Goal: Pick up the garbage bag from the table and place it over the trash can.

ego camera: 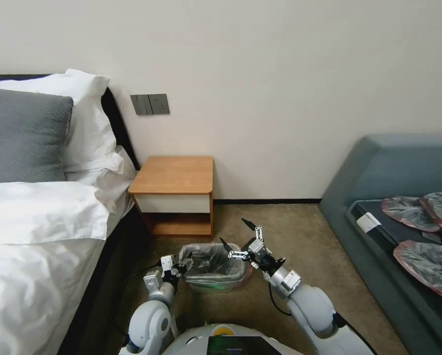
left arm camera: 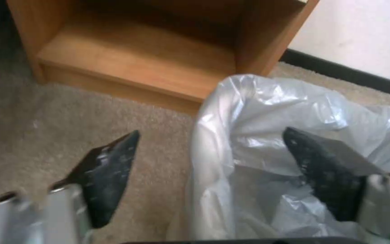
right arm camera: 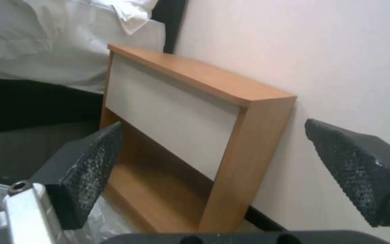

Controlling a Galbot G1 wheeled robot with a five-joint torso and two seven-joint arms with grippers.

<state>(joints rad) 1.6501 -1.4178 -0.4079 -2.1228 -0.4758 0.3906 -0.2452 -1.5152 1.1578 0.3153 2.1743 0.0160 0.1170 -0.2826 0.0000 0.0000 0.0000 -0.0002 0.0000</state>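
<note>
The garbage bag (ego camera: 208, 261) lines the trash can (ego camera: 207, 288) on the carpet in front of the table (ego camera: 174, 175), whose top is bare. A pink-red strip of the bag hangs over the can's right side. My left gripper (ego camera: 183, 267) is open at the can's left edge. In the left wrist view it (left arm camera: 211, 134) straddles the bag's folded edge (left arm camera: 213, 142), with one finger (left arm camera: 326, 169) inside the bag and the other over the carpet. My right gripper (ego camera: 235, 232) is open above the can's right rear corner, holding nothing. In the right wrist view it (right arm camera: 213, 125) faces the table (right arm camera: 181, 112).
A bed (ego camera: 38, 217) with white linen and pillows stands close on the left. A grey-blue sofa (ego camera: 393, 197) on the right carries several spare bags (ego camera: 428, 261). The wall runs right behind the table. Open carpet (ego camera: 290, 227) lies between the can and the sofa.
</note>
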